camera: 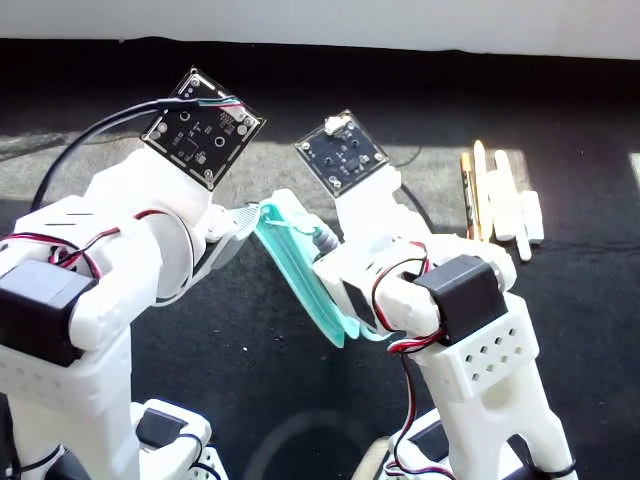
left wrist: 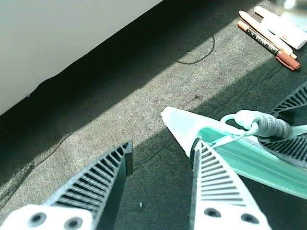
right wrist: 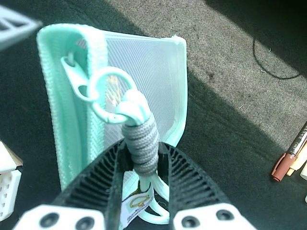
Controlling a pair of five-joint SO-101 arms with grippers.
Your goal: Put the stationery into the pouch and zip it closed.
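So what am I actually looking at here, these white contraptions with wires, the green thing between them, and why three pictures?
Those are two robot arms at a table. One picture looks down from a fixed camera; the other two come from cameras on each arm's wrist, looking along its gripper. The right gripper is pinched shut on the grey cord tied to the zipper pull of a mint-green pouch, holding it up. The left gripper is open, one finger beside the pouch's corner. The stationery, pens and such, lies on the table beyond, not yet in the pouch.
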